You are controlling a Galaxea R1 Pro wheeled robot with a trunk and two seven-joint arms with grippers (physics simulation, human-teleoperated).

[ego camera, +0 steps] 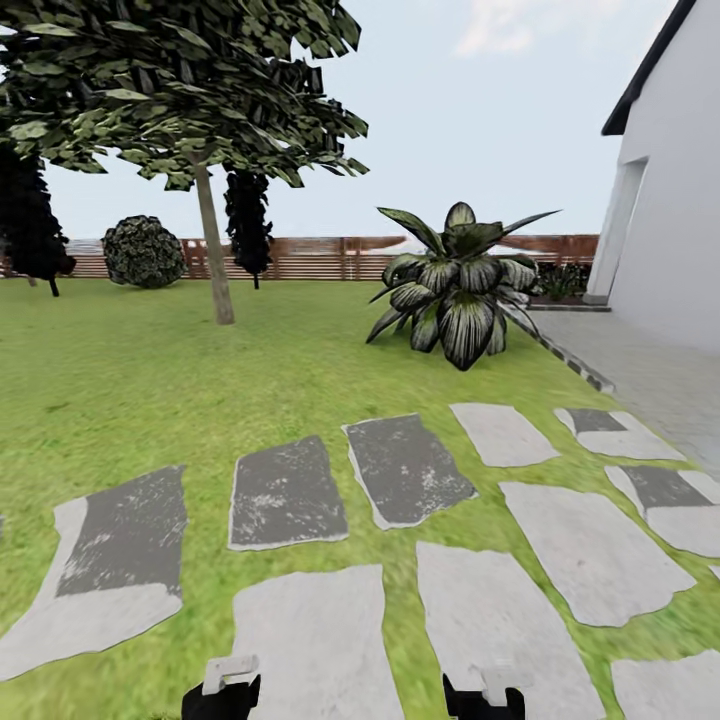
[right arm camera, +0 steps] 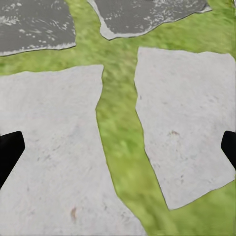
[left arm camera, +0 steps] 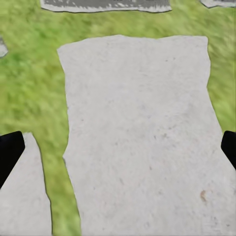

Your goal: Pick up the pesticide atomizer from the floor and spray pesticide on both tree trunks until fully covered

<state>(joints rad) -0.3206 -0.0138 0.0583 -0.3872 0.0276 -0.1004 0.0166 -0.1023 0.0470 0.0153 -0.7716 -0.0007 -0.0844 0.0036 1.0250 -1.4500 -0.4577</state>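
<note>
We face the lawn (ego camera: pixel 130 380) and grey paving slabs (ego camera: pixel 400 470), a tree (ego camera: pixel 212 250) ahead. Our left gripper (left arm camera: pixel 118 152) and right gripper (right arm camera: pixel 118 150) hang spread wide and empty above the slabs.

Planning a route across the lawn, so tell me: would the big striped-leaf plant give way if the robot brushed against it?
The plant would probably flex at its edges: its leaves are long, broad and arch outward. The clump as a whole likely would not shift, since it sits rooted low in the grass. Tipping looks unlikely; it spreads wide and low.
</note>
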